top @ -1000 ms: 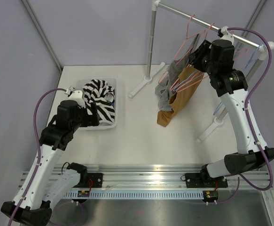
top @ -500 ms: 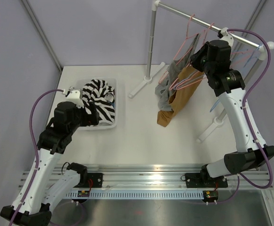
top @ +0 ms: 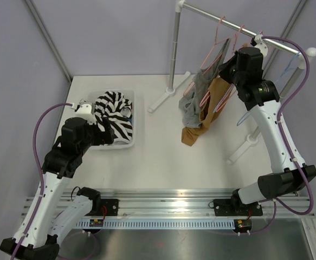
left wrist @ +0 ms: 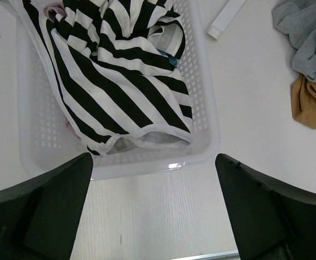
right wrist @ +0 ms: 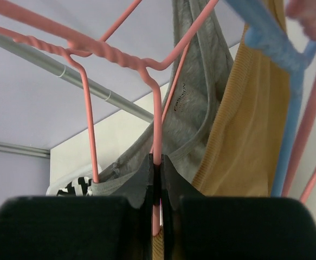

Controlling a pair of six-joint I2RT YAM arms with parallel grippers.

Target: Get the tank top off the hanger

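One table (top: 163,157), lilac walls (top: 109,38), right end effector (right wrist: 156,176) clamping hanger (right wrist: 156,116), left end effector (left wrist: 153,157) released

My white left arm (top: 60,157) sits folded at lower left, black left gripper (left wrist: 152,168) spread wide. My right arm (top: 277,135) stretches to upper right, right gripper (right wrist: 156,165) pinched closed.

Grey tank top (top: 193,97) hangs by its strap on pink wire hanger (right wrist: 156,124), upper right of frame; lower end slumped on bench (top: 158,157).

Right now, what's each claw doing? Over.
Right gripper shut on pink hanger. Left gripper open above laundry basket. Grey tank top hanging, mustard top alongside.
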